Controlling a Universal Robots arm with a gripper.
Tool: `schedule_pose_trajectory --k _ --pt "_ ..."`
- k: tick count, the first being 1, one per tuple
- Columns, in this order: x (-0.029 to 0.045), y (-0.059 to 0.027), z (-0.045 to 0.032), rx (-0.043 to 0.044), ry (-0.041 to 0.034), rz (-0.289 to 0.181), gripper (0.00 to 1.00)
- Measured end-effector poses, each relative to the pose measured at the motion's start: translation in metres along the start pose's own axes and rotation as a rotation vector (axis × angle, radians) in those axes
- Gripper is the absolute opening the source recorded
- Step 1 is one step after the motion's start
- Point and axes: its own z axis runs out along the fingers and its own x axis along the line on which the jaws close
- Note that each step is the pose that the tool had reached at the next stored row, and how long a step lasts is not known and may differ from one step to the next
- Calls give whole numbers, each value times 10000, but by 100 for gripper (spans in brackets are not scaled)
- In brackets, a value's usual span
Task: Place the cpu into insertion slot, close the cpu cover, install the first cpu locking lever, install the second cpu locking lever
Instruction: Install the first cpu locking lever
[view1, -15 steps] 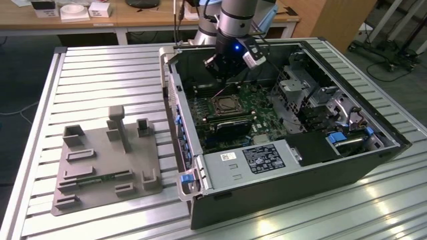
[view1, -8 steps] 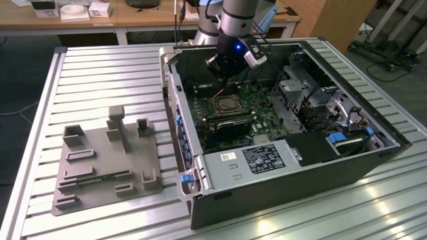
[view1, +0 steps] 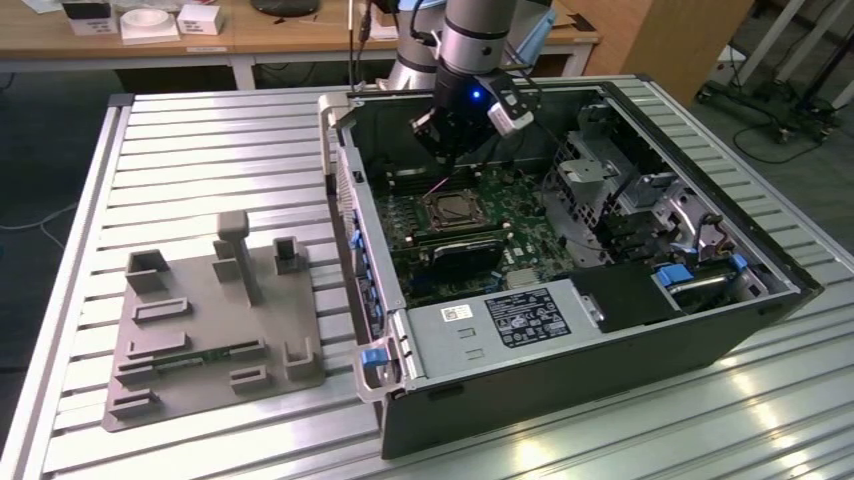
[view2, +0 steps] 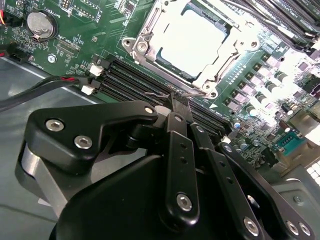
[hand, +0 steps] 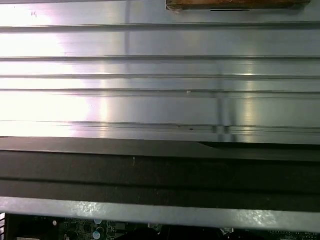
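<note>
Here, end effector (view2: 173, 100) pressed together beside cpu cover (view2: 145, 37), closed over cpu (view2: 192, 37), printed label (view1: 527, 315) illegible

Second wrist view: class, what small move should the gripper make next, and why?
Probably push the locking lever sideways and down toward its catch. The cpu already lies in the insertion slot, the cpu cover is closed around it, and the shut gripper sits right at the thin wire lever by the cover's edge.
</note>
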Motion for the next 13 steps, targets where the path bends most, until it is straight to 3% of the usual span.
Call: schedule_pose_trajectory --k 13 --pt "-22 11 43 -2 0 0 10"
